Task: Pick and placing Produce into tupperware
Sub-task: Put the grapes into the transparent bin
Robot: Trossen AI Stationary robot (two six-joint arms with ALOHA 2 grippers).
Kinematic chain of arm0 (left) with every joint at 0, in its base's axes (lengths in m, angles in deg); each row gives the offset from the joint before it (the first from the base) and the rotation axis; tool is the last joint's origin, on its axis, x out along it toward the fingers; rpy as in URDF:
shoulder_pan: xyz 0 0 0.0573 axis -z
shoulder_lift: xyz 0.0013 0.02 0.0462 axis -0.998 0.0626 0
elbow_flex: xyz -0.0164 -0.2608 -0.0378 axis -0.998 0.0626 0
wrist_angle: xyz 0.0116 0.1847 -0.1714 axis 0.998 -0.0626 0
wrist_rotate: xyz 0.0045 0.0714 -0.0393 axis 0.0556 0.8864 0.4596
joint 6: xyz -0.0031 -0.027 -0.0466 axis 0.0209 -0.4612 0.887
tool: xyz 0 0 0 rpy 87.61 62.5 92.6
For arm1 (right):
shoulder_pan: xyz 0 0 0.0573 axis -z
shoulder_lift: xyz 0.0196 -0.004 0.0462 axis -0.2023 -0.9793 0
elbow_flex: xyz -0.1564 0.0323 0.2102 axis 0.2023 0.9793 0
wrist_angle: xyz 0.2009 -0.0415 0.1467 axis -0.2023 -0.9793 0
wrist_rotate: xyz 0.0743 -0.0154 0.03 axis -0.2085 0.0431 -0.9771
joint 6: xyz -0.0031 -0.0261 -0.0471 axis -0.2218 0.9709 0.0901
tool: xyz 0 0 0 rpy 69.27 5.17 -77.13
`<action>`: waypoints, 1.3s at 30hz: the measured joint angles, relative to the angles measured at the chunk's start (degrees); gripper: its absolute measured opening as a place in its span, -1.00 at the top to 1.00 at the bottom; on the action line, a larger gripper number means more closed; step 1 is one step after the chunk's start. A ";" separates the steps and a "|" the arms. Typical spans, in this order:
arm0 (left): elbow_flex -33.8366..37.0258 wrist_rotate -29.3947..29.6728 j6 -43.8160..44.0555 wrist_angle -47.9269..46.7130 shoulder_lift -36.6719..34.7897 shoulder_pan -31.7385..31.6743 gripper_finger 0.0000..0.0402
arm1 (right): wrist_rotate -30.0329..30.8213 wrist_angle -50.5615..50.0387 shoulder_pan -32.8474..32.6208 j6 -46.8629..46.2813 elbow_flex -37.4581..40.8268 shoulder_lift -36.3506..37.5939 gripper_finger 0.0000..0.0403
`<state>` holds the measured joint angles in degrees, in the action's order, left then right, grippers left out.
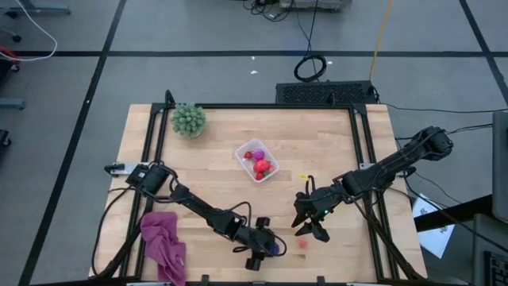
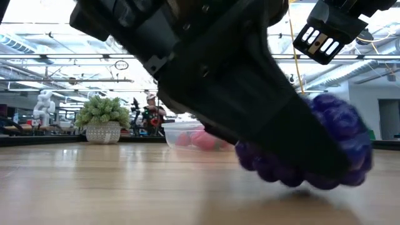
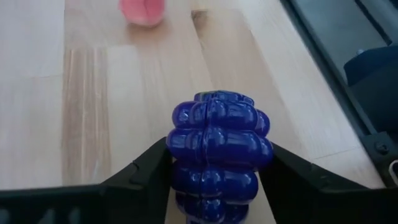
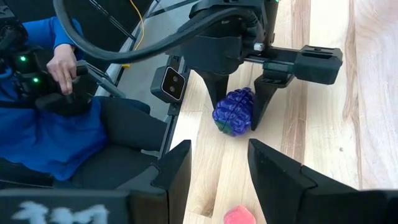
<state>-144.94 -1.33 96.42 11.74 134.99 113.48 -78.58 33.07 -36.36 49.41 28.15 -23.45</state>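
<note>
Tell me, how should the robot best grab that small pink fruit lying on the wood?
Probably from straight above, closing on its two rounded sides. The pink fruit lies low and alone on bare table, just beside the right tool, which hangs open. The left tool is busy gripping the purple berry.

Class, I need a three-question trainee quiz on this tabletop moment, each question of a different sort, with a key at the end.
1. True or false: the left gripper has its fingers on either side of the purple berry.
2. What lies on the table just past the open right gripper? A) green plant B) pink piece C) cloth
3. Fill in: the tupperware holds ____ and pink produce.

Key: 1 true; 2 B; 3 red
</note>
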 joint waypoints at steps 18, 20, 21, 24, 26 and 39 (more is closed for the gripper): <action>0.00 10.44 -4.04 -11.96 -9.84 -0.27 -0.14 | -0.05 -0.04 0.00 -0.85 0.00 0.00 0.25; 0.00 13.04 -4.13 -15.49 -11.58 -0.81 -0.14 | -0.07 -0.02 0.00 -0.87 0.00 -0.01 0.25; 0.00 14.06 -4.12 -18.10 -12.57 -1.16 -0.14 | -0.09 -0.06 0.00 -0.87 0.00 -0.01 0.25; 0.00 16.78 -3.67 -25.04 -15.50 -2.81 -0.14 | -0.11 -0.02 0.00 -0.87 0.00 -0.02 0.25; 0.00 18.51 -2.84 -29.50 -17.52 -4.23 -0.14 | -0.12 -0.04 0.00 -0.87 0.00 -0.01 0.25; -0.06 22.10 -4.34 -42.02 -28.91 -17.72 -0.14 | -0.16 -0.50 0.00 -0.85 0.00 0.00 0.25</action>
<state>-145.00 20.77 92.08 -30.28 106.07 95.75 -78.74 32.56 -36.36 48.56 28.15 -23.45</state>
